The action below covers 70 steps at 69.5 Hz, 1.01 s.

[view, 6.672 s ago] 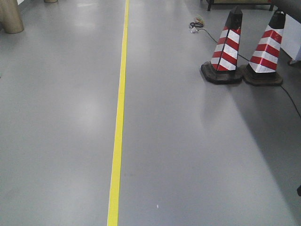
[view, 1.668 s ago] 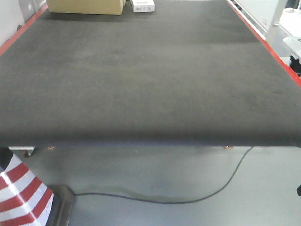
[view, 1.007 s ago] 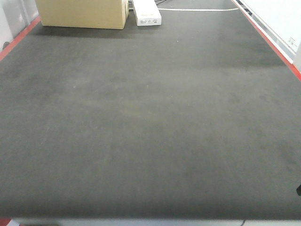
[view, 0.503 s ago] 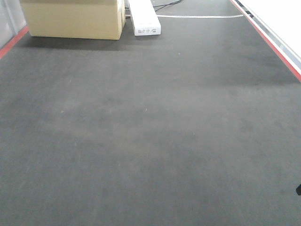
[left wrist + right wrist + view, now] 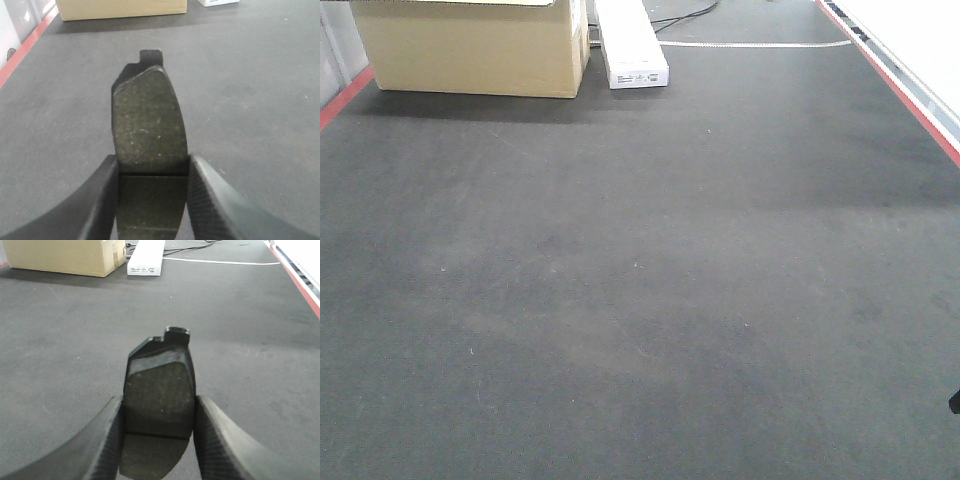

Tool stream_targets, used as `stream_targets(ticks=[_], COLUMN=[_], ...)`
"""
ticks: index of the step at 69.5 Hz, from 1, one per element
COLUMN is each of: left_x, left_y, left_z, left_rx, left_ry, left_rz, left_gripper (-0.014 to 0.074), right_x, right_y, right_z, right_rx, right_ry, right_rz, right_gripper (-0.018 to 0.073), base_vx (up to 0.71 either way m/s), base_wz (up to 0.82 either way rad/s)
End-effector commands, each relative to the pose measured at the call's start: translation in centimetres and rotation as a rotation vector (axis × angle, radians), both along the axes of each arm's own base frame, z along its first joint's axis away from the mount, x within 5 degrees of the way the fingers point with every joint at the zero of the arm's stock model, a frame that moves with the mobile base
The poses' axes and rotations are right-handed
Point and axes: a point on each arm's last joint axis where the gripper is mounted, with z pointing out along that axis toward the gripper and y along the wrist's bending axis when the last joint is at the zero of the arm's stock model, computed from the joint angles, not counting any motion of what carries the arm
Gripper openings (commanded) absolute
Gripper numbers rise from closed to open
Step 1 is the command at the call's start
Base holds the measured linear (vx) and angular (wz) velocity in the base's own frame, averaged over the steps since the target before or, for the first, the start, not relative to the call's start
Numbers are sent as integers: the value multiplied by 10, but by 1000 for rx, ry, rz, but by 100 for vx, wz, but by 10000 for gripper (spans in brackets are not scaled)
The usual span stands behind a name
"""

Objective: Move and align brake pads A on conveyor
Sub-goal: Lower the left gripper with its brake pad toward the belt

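Note:
The conveyor [image 5: 650, 280] is a wide dark-grey textured belt with red edge stripes, filling the front view. My left gripper [image 5: 152, 170] is shut on a dark-grey brake pad [image 5: 147, 120] with a groove across its middle, held above the belt [image 5: 250, 90]. My right gripper [image 5: 157, 412] is shut on another like brake pad [image 5: 160, 390], also above the belt [image 5: 240, 330]. No pads lie on the belt in any view. Neither gripper shows in the front view.
A cardboard box [image 5: 470, 45] and a long white box [image 5: 632, 45] stand at the belt's far left. A white cable [image 5: 760, 44] lies beside them. A red stripe and rail [image 5: 910, 80] run along the right edge, a red stripe [image 5: 340, 100] along the left.
The view has moved from the grey floor with cones up to the belt and forward over it. The boxes at the far end have come closer.

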Motion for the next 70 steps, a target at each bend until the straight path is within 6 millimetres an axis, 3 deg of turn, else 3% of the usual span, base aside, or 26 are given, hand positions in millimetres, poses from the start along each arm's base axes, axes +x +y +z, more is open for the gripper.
stream_targets(ticks=[1, 70], left_x=[4, 4], left_y=[0, 0], left_z=[17, 18], left_rx=[-11, -11], left_ry=[-117, -125], left_rz=[7, 8], left_gripper=[-6, -6], right_x=[1, 1], right_y=[0, 0], right_z=[18, 18], right_rx=[6, 6], right_ry=[-118, -117], right_rz=[-1, -1], right_gripper=[-7, -7], base_vx=[5, 0], base_wz=[1, 0])
